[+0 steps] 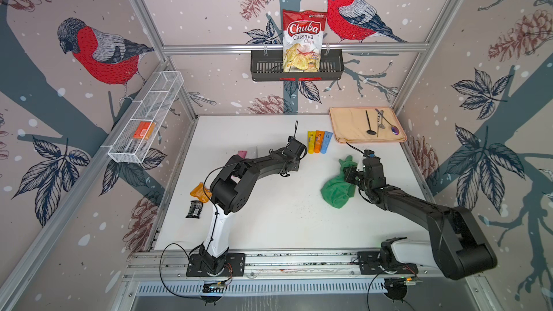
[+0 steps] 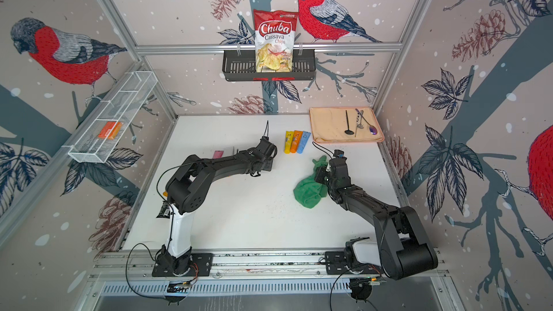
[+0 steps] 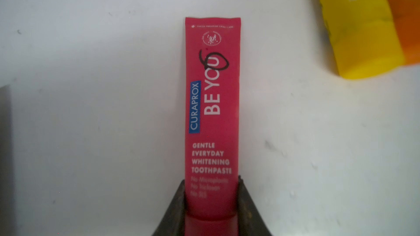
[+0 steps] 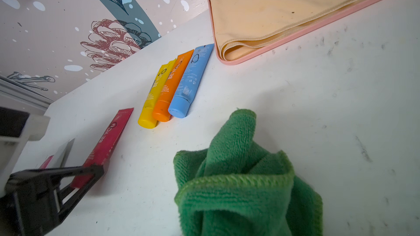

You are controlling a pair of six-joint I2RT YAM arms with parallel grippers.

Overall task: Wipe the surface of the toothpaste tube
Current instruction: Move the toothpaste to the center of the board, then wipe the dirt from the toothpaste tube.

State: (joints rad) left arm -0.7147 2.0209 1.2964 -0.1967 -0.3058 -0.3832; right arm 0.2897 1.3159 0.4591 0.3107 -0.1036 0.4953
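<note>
Green cloth [image 4: 238,178] pinched, right gripper [image 1: 348,172] | left gripper [image 3: 211,200] clamping red toothpaste tube [image 3: 212,110] | step: pre-wipe | next: carry cloth onto tube

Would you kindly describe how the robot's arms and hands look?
The left arm and right arm are black with rounded joints, each with one white link near its base. Thin black cables loop from bases and wrists. The left hand has dark, tapering fingers.
</note>
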